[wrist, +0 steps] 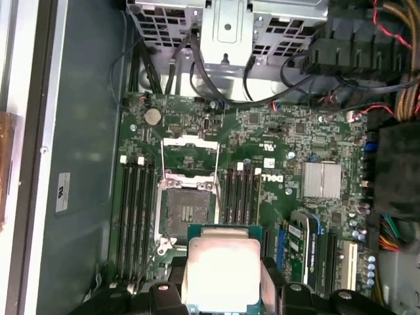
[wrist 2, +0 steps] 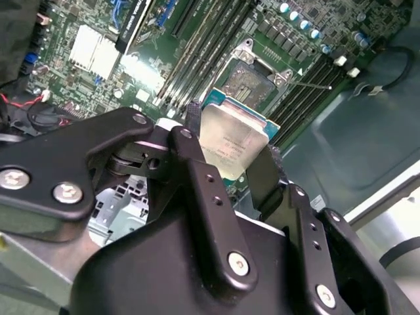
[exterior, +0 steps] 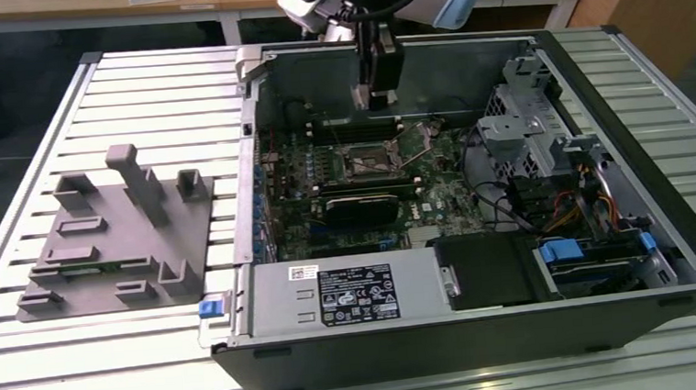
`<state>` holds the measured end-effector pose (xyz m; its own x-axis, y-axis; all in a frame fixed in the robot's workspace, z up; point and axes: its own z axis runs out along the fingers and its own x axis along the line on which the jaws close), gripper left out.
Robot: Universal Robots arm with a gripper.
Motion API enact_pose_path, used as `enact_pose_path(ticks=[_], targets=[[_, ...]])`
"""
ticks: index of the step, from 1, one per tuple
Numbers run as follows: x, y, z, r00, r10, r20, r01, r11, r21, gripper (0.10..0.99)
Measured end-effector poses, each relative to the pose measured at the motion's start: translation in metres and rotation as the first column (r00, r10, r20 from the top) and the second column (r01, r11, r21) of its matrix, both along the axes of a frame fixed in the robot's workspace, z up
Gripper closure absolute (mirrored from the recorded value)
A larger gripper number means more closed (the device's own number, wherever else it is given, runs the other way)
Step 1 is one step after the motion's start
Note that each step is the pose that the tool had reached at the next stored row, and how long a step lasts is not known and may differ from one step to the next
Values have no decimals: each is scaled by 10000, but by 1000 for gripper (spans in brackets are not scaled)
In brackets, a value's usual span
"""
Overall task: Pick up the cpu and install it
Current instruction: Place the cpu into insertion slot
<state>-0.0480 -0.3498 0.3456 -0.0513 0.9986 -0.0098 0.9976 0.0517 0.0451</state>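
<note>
Claw [wrist 2: 230, 152] clamped on the cpu [wrist: 222, 270].
It hangs over the open computer case [exterior: 482, 344], chip near the motherboard's bare socket [wrist: 190, 209].

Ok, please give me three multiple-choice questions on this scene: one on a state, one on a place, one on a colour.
1. The socket is: A empty; B filled; C under a cooler.
2. The chip is: A on the table; B in the gripper, above the board; C seated in the socket.
3. The fixture beside the computer is: A red; B grey; C yellow.
Answers: 1 A, its contacts lie bare; 2 B, fingers clamp its edges; 3 B, plain grey all over.
</note>
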Motion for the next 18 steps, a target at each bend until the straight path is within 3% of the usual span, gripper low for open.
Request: enact_pose_path(ticks=[9,18], targets=[[27,32,-164,10000,-32,1,32,10000,0,557],[78,153,-327,10000,-54,-7,54,10000,0,557]])
